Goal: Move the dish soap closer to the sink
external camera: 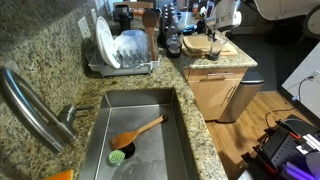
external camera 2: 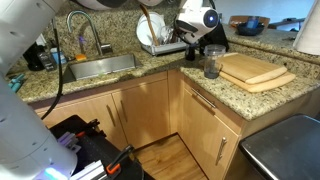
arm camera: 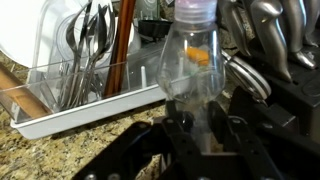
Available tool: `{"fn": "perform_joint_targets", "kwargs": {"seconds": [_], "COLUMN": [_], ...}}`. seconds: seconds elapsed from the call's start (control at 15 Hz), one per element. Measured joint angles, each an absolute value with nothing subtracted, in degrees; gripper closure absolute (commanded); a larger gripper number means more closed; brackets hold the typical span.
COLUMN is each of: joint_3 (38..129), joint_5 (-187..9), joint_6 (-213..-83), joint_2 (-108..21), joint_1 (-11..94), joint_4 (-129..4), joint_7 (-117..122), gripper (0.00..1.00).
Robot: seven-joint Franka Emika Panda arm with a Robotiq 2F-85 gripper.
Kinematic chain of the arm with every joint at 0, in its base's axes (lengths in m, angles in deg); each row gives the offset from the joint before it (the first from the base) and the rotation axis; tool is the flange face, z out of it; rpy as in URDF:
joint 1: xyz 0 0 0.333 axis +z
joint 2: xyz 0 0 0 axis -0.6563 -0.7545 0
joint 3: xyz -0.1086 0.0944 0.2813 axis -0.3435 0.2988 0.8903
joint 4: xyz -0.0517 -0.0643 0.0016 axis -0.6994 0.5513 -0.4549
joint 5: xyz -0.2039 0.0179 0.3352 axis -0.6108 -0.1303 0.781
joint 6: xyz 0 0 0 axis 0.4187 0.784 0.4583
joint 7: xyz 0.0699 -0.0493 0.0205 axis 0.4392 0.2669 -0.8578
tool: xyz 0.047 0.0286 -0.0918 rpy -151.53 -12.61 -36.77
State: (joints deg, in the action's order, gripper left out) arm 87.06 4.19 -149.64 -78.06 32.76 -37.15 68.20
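The dish soap [arm camera: 195,70] stands upright on the granite tabletop [external camera: 60,70], far from the sink [external camera: 160,110] and on the right of the dish rack [arm camera: 80,100]. In the wrist view its pale cap is at the top, the upper part is clear, and the base is dark. The exterior views do not show it clearly.

The rack [external camera: 122,60] sits just beyond the sink's far rim, so only a thin band of bare stone lies between them. To the right of the basin a narrow granite strip runs along the tabletop's edge. The faucet [external camera: 30,105] curves over the left rim. A wooden spatula [external camera: 135,135] lies inside the basin. Cutting boards [external camera 2: 255,70] fill the stone to the right of the arm, near the front edge.

The pincer [arm camera: 200,125] reaches in level, with its jaws on either side of the bottle's lower part, close against its walls. I cannot tell whether they actually squeeze it. In an exterior view the pincer [external camera 2: 197,40] hangs beside the rack [external camera 2: 165,45].
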Motion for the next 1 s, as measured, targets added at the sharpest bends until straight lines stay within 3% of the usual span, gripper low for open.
{"fn": "perform_joint_targets", "kwargs": {"seconds": [1.0], "joint_3": [86.07], "joint_5": [-7.18], "joint_6": [-136.37], "joint_2": [-70.92], "joint_1": [28.95], "joint_4": [-36.38], "joint_7": [84.28], "gripper": [0.89]}}
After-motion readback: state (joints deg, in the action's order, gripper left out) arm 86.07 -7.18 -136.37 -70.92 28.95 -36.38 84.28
